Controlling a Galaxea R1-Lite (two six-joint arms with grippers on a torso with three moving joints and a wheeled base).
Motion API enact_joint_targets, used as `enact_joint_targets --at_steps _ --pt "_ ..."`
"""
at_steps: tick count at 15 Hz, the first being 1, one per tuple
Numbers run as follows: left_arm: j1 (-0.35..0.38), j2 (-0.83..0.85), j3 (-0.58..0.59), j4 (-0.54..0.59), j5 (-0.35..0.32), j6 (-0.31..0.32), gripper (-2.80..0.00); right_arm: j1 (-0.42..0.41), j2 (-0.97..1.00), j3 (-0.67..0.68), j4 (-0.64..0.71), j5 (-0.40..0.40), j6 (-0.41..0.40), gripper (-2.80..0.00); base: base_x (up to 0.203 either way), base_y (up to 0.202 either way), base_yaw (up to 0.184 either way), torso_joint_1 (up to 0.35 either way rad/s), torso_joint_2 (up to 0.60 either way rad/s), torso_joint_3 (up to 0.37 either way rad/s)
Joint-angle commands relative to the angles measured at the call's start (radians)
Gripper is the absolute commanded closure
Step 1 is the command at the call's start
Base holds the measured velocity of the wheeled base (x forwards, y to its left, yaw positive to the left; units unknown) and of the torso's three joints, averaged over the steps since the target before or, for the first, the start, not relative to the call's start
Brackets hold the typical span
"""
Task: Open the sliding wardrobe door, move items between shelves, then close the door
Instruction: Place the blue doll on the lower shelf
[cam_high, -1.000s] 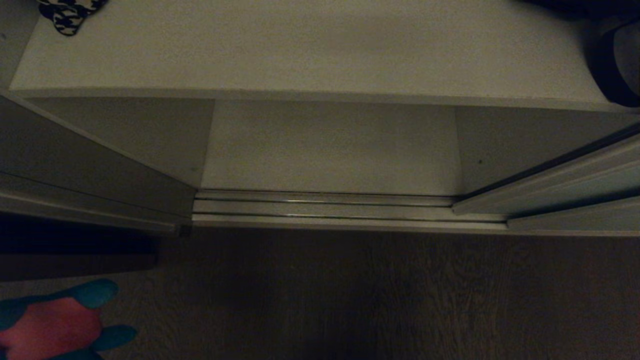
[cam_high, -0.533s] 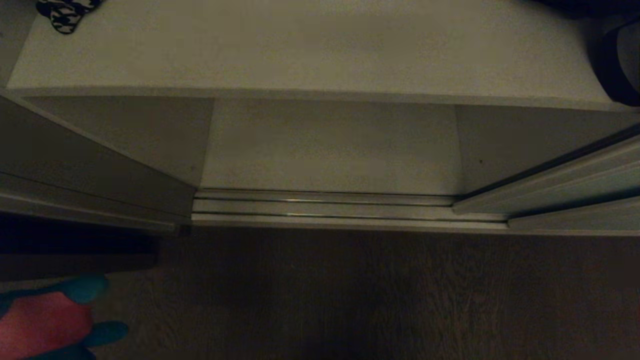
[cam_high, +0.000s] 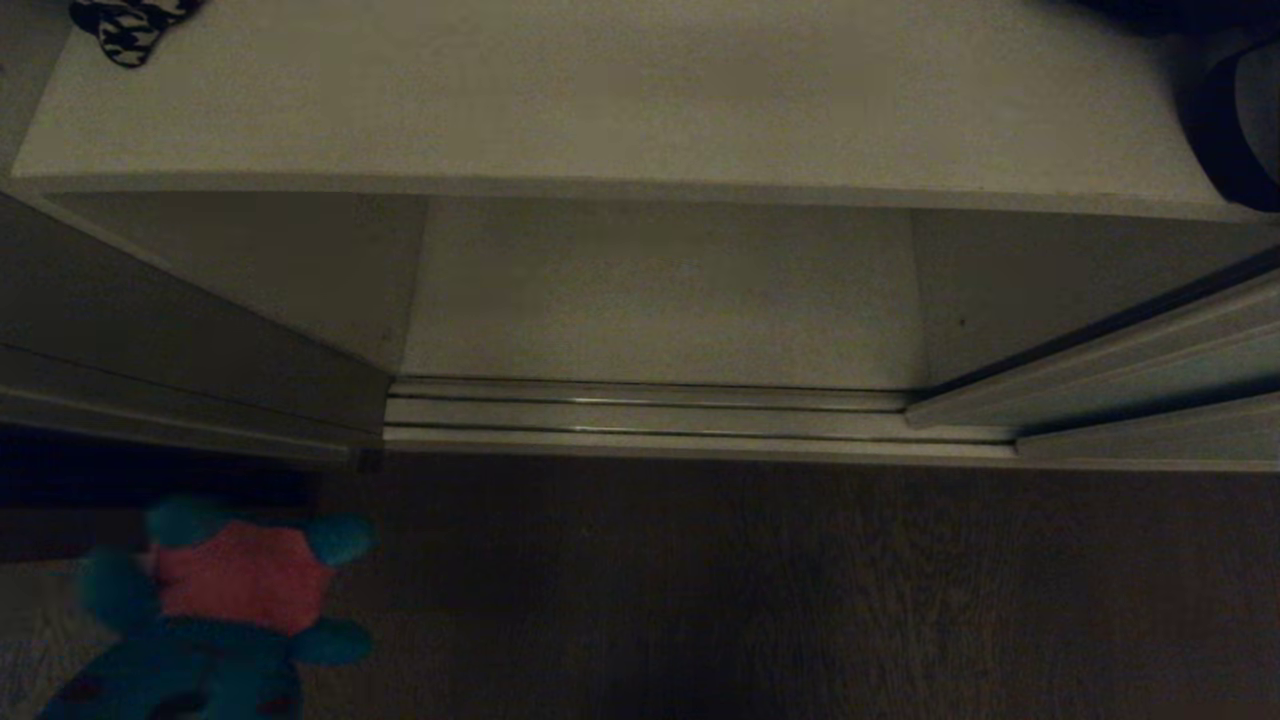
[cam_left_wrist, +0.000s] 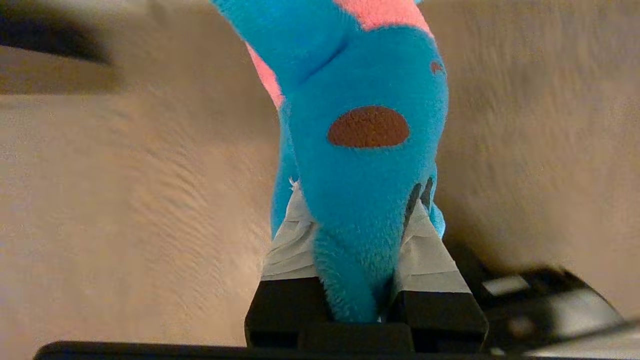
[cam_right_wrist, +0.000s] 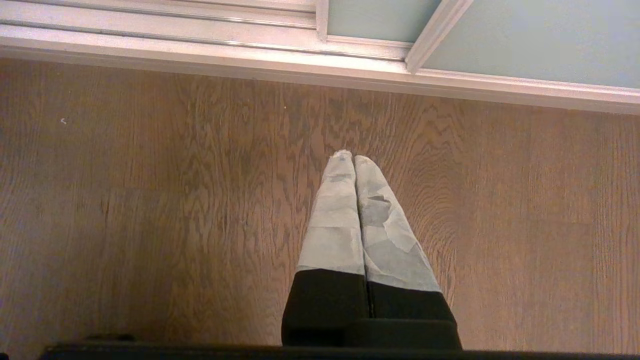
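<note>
My left gripper (cam_left_wrist: 360, 195) is shut on a teal-blue plush toy (cam_left_wrist: 360, 165) with pink patches, its taped fingers (cam_left_wrist: 290, 240) pressing into the fur on both sides. The head view shows that toy (cam_high: 220, 600) low at the left over the floor, in front of the wardrobe; the gripper itself does not show there. The wardrobe stands open, with an upper white shelf (cam_high: 640, 90) and a lower one (cam_high: 660, 300) bare in the middle. The sliding wardrobe door (cam_right_wrist: 540, 40) is pushed to the right. My right gripper (cam_right_wrist: 354, 158) hangs shut and empty over the floor.
A houndstooth cushion (cam_high: 130, 25) lies at the upper shelf's far left corner and a black strapped bag (cam_high: 1235, 130) at its right end. The metal door track (cam_high: 650, 410) runs along the wardrobe's foot. Dark wood floor (cam_high: 750, 590) lies in front.
The teal-blue toy has come up and to the right from the bottom left corner of the head view, so more of it shows. Shelves and door look the same.
</note>
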Motion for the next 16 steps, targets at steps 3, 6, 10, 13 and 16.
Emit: enact_joint_targets --at_steps 3,6,10,13,16 --pt "-0.026 0.584 -0.077 -0.130 -0.064 0.005 0.00 0.000 -0.001 0.000 0.000 0.000 0.000 0.00 0.000 0.000 0.000 0.000 0.00 0.000" --pt "-0.068 0.890 -0.196 -0.231 -0.094 -0.003 0.00 0.000 -0.001 0.000 0.000 0.000 0.000 0.00 0.000 0.000 0.000 0.000 0.00 0.000" --pt "-0.110 1.154 -0.500 -0.343 -0.107 -0.123 0.00 0.000 -0.001 0.000 0.000 0.000 0.000 0.00 0.000 0.000 0.000 0.000 0.00 0.000" --pt "-0.131 1.259 -0.640 -0.521 -0.068 -0.266 0.00 0.000 -0.001 0.000 0.000 0.000 0.000 0.00 0.000 0.000 0.000 0.000 0.00 0.000" --pt "-0.147 1.350 -0.655 -0.693 -0.039 -0.275 0.00 0.000 -0.001 0.000 0.000 0.000 0.000 0.00 0.000 0.000 0.000 0.000 0.00 0.000"
